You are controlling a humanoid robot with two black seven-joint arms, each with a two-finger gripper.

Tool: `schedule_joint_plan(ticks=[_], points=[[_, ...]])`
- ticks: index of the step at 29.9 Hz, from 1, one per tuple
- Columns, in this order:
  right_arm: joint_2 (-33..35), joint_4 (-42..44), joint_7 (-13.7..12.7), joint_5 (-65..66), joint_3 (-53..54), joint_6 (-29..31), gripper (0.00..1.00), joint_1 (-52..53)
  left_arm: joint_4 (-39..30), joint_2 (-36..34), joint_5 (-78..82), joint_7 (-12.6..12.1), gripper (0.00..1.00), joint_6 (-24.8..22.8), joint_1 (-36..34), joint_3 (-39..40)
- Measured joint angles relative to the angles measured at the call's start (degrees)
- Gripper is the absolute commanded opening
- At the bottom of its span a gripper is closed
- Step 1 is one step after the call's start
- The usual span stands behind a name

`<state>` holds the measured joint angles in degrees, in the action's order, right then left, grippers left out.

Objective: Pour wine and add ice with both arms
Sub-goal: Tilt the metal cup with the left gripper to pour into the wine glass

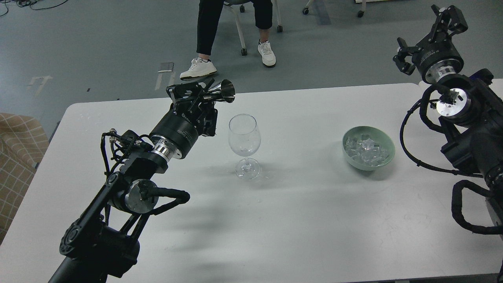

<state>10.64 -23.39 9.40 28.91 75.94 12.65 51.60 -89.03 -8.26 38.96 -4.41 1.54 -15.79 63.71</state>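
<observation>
A clear wine glass [244, 143] stands upright at the middle of the white table [298, 220]. My left gripper [196, 92] is shut on a small shiny metal jigger [221, 93], held tipped on its side, mouth to the right, just above and left of the glass rim. A pale green bowl [368, 147] to the right holds several clear ice cubes [365, 149]. My right gripper [426, 29] is raised beyond the table's far right corner, fingers spread wide and empty.
A seated person's legs and white shoes [198, 67] and chair wheels are on the grey floor beyond the table. A tan checked cushion [15, 157] lies off the table's left edge.
</observation>
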Motion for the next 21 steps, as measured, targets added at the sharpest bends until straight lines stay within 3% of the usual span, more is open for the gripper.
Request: schedule_joint_plan(ticks=[21], points=[[0.08,0.0,0.03,-0.08,0.0,0.17,1.0,-0.36,2.25,-2.3,5.83,0.22,0.15,-2.15,-1.38,0.02]])
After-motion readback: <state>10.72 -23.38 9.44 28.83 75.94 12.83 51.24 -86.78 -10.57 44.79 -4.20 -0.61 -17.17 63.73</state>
